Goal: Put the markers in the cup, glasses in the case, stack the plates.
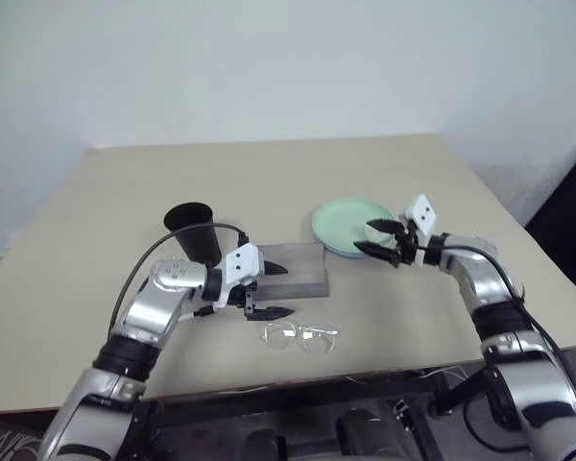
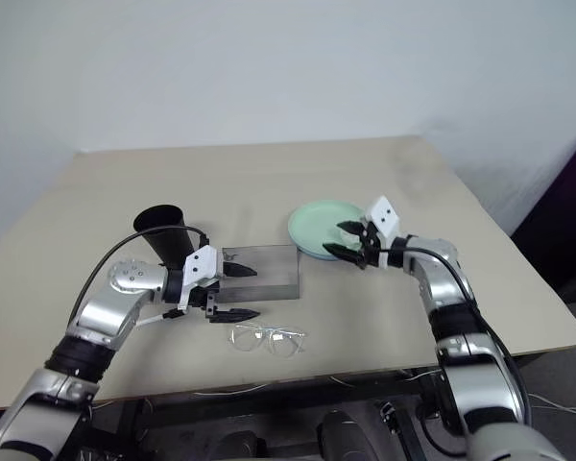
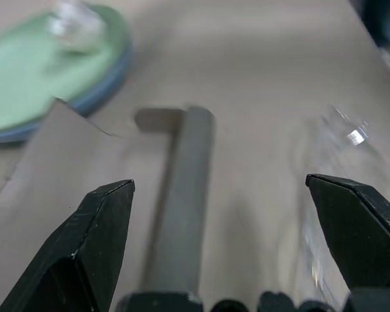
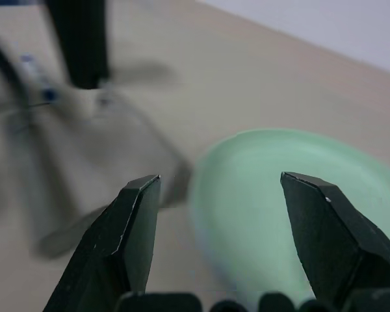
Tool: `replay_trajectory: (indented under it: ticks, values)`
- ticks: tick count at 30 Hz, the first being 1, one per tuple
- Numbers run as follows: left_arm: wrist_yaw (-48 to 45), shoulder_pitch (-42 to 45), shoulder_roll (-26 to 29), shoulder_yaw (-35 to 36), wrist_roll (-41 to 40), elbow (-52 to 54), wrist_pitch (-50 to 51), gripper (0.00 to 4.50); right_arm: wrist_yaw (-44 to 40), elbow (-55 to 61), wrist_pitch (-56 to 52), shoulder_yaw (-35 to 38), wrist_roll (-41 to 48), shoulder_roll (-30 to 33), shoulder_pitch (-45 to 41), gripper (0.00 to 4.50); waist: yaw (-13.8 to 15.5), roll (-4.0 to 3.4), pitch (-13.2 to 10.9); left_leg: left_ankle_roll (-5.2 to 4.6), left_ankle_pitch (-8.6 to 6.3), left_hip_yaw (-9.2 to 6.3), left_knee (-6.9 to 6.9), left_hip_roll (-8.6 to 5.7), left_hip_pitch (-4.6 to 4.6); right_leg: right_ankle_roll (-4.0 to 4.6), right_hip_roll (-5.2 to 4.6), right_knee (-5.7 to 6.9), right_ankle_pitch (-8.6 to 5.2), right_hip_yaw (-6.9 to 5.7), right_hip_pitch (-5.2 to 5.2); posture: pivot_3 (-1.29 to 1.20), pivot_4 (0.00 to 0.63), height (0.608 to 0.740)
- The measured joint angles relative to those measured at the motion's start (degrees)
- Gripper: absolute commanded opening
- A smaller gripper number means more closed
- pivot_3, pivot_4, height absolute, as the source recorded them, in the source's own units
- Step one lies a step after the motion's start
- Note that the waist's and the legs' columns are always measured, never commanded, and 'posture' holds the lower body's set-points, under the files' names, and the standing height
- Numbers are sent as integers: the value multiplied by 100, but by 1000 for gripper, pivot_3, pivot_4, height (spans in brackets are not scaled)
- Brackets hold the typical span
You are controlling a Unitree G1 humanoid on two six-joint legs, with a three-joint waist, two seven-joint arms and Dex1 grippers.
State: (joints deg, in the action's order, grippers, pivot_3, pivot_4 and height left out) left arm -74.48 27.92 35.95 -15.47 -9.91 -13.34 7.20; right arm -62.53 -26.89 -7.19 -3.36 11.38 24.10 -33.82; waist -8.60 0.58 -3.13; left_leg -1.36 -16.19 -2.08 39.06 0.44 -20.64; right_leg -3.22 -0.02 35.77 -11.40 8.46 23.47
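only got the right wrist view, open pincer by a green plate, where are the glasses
Observer: The glasses lie on the table, outside the case, on its robot side.
Operator: and the blue plate
Observer: The blue plate sits under the green plate, its rim peeking out.
Operator: left pincer holding anything
Observer: No. The left pincer is open and empty, at the case's near edge beside the glasses.

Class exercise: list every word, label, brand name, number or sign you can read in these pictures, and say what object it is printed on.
None: no readable text shows.
The cup, the case, the mint green plate and the table are plain.
The glasses bear no marking that can be made out.
The left gripper and the right gripper carry no legible label.
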Motion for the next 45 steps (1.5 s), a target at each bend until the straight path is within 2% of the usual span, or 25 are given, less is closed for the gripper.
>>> replay_trajectory:
  ticks: [6, 13, 16, 21, 30, 33, 37, 45]
  values:
    - [-623, 421, -255, -461, 203, -405, -263, 4500, -604, 1447, -832, -147, 496, 288, 699, 3181, -5, 2, 0, 0, 0, 6, 7, 2, -1, 0, 0, 1, 0, 4, 1, 0, 0, 740]
    - [-879, 726, -508, -834, 514, -772, -520, 4500, -547, 1756, -1075, -209, 552, 334, 819, 3181, -4, 3, -1, 0, 0, 7, 13, 2, -1, 1, 3, 4, 0, 5, 0, 0, 0, 740]
    - [-955, 829, -579, -906, 687, -971, -632, 3878, -499, 1776, -1099, -211, 552, 336, 874, 3226, -1, 4, -1, -1, -1, 5, 12, 2, -5, 0, 3, 1, -1, 5, 1, 0, 0, 740]
    - [-1070, 943, -653, -1009, 820, -1090, -776, 2119, -393, 1788, -1101, -226, 552, 326, 934, 3226, 0, 5, -2, -1, -1, 6, 13, 1, -5, -1, 1, 0, -1, 6, 1, 0, 0, 740]
    - [-1304, 941, -642, -1054, 909, -1045, -777, 2119, -236, 1787, -1032, -231, 544, 276, 930, 3226, -2, 5, -2, -1, -1, 5, 14, 1, -4, -1, 2, 2, -1, 6, 0, 0, 0, 740]
    - [-1469, 939, -591, -1094, 914, -947, -749, 1551, -192, 1742, -984, -253, 539, 243, 918, 3226, -2, 6, -2, -1, -1, 5, 13, 2, -4, 0, 2, 2, -1, 6, 0, 0, 0, 740]
    - [-1565, 939, -522, -1098, 912, -889, -716, 135, -127, 1676, -922, -266, 533, 214, 874, 3226, -2, 6, -2, -1, 0, 6, 15, 2, -4, 0, 2, 3, -1, 7, 0, 0, 0, 740]
    - [-1565, 951, -487, -1082, 901, -742, -597, 35, -62, 1583, -780, -306, 517, 196, 759, 3226, -2, 6, -1, -2, 0, 6, 15, 3, -1, 0, 2, 4, -1, 8, -2, 0, 0, 740]
